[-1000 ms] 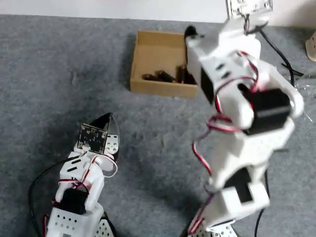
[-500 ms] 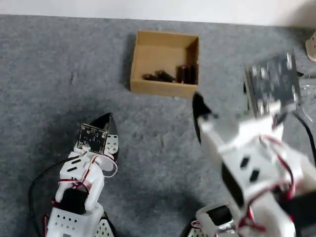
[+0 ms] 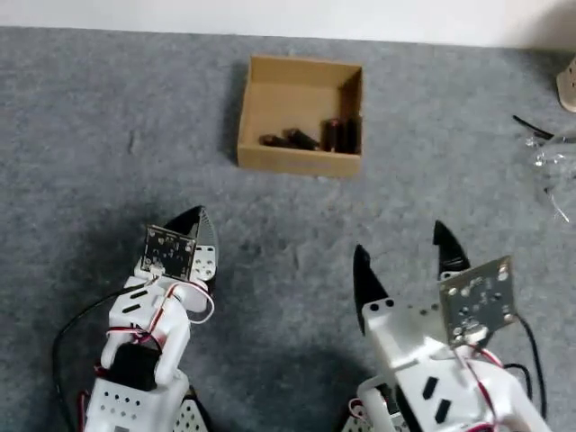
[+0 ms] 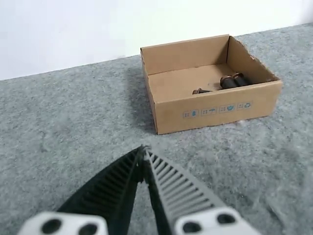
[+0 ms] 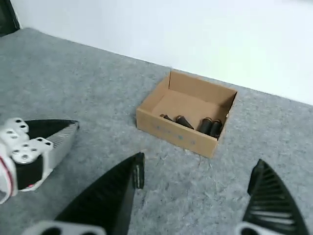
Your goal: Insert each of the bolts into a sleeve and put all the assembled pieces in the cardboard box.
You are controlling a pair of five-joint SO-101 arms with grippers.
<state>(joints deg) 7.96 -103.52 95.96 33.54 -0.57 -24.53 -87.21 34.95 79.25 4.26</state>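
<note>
One cardboard box (image 3: 301, 160), four assembled pieces (image 3: 331, 135), one left pincer (image 3: 200, 216), one right pincer (image 3: 400, 241).

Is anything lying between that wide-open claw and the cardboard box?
Nothing visible does. Bare grey carpet lies between the right gripper and the cardboard box, which holds dark pieces.

The high view looks steeply down over the grey surface (image 3: 90, 135). Both wrist views face low across it toward the cardboard box (image 3: 297, 161), shared by all 3.
</note>
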